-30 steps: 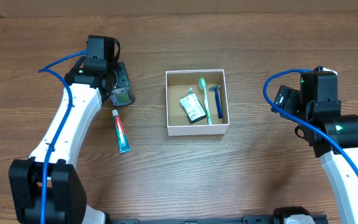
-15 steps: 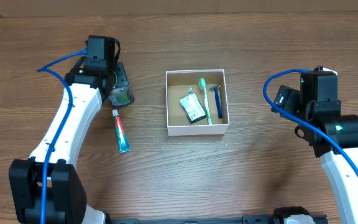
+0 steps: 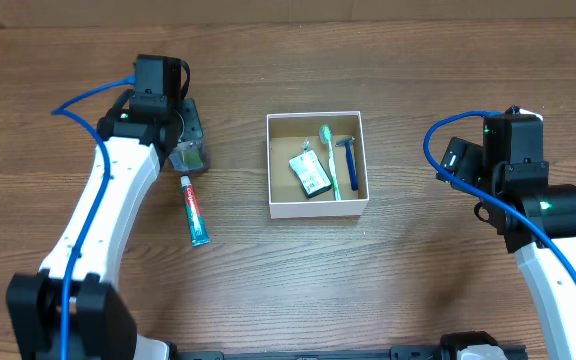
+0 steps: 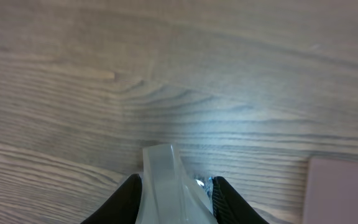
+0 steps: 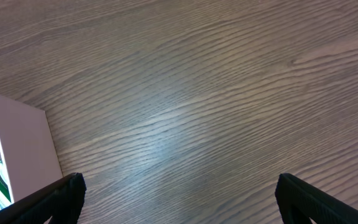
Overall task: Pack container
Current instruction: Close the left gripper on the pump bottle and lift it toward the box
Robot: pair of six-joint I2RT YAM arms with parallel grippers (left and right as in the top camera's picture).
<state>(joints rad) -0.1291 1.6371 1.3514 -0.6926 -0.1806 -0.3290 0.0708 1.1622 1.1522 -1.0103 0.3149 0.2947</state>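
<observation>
The small square white cardboard box (image 3: 316,208) sits mid-frame overhead. It looks light and thin-walled, likely crushable, best taken by one wall's rim. The left gripper (image 4: 174,190) pinches a clear plastic piece (image 4: 160,165); the right gripper (image 5: 179,186) gapes empty.

top camera: looks straight down on my whole desk (image 3: 288,290) | left wrist camera: very near the desk, looking low | right wrist camera: near too, sees the box (image 5: 23,155) corner like top camera
</observation>
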